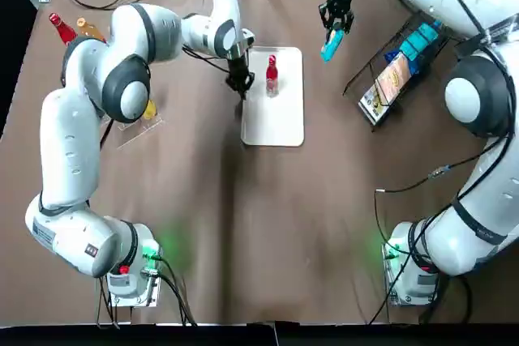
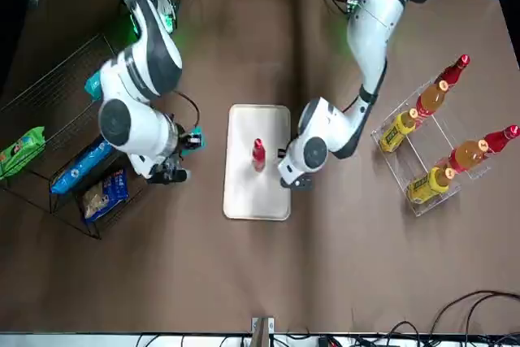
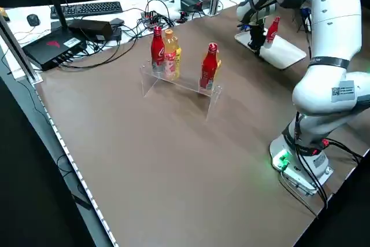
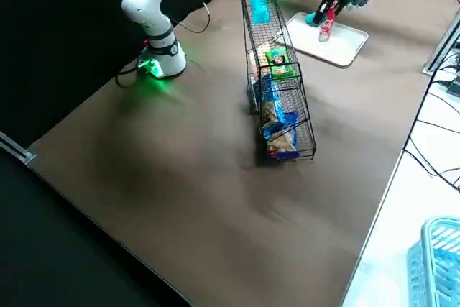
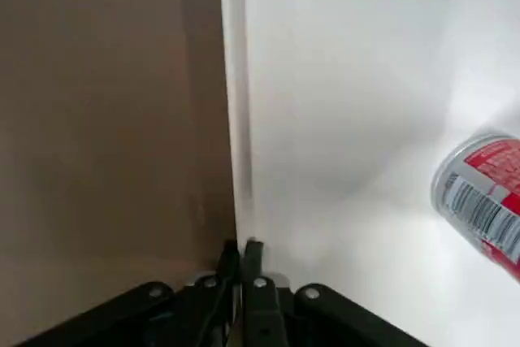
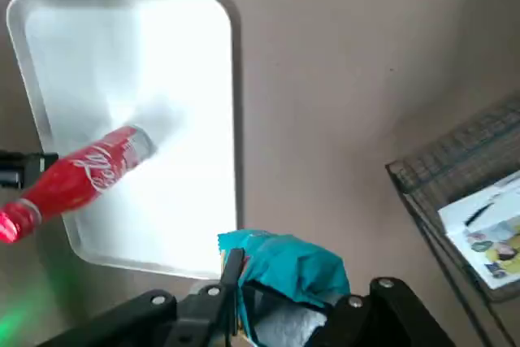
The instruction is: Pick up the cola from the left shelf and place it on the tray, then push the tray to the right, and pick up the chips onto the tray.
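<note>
The brown bench [image 1: 243, 224] fills my screens, with cables and desk clutter beyond its far edge. Near the middle lies the white tray [image 1: 284, 123], and the only thing in it is the cola [image 1: 272, 75], a red bottle standing upright on the tray's far half.

My left pincer [image 1: 241, 87] is low at the tray's left rim, just beside the bottle but not touching it. The left wrist camera shows its fingers pressed together with nothing between them, tips right at the rim line.

My right pincer [image 1: 334, 26] hangs to the right of the tray, near its far corner. It is pinching the chips [image 1: 332, 44], a teal bag that droops below the fingers. I cannot tell how high it is off the bench.

Further right, the wire rack [image 4: 307, 134] holds more snack bags: a teal one [image 1: 420, 40], a tan one [image 1: 389, 83], a green one [image 2: 20, 152] and a blue one [image 2: 77, 170].

On the far left stands the clear shelf [image 3: 179, 84], well apart from the tray. It carries six upright bottles in two rows, each row one red, one orange and one yellow
</note>
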Motion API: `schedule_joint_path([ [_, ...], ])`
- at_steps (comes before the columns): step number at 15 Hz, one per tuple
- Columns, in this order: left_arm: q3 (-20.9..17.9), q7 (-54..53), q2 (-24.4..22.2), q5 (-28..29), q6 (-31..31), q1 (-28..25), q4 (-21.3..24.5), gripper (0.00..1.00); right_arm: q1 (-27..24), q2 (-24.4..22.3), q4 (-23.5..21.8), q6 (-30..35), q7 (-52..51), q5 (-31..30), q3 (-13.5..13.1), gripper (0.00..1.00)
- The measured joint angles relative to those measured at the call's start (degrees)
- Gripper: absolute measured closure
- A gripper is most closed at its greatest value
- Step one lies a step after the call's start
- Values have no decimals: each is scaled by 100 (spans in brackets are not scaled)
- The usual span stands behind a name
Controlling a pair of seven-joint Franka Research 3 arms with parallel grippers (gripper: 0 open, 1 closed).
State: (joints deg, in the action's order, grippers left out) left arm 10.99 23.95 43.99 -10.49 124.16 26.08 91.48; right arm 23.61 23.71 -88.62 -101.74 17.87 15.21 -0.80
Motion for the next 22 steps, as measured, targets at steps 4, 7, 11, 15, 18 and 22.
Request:
schedule_joint_path([
  [4, -8, 118, 27, -45, 285, 131, -4, 82, 223, 600, -25, -656, 170, 164, 5, 100],
  [7, -50, 114, -61, -45, 389, -141, -135, 56, 311, 941, -22, -1153, 186, 404, 4, 100],
  [11, -38, -199, -880, 368, 7, -1346, -245, 7, 330, 1148, -20, -1180, 167, 415, 2, 100],
  [15, -43, -200, -1486, 785, -675, -1835, -253, 0, 503, 1369, -20, -1500, -439, 415, 11, 100],
  [18, -44, -372, -2106, 1452, -1441, -2063, -278, 0, 540, 1494, -21, -1562, -1409, 416, 8, 100],
  [22, -28, -1130, -3126, 1774, -2523, -2345, -295, 0, 540, 1688, -18, -1902, -2146, 426, 6, 99],
])
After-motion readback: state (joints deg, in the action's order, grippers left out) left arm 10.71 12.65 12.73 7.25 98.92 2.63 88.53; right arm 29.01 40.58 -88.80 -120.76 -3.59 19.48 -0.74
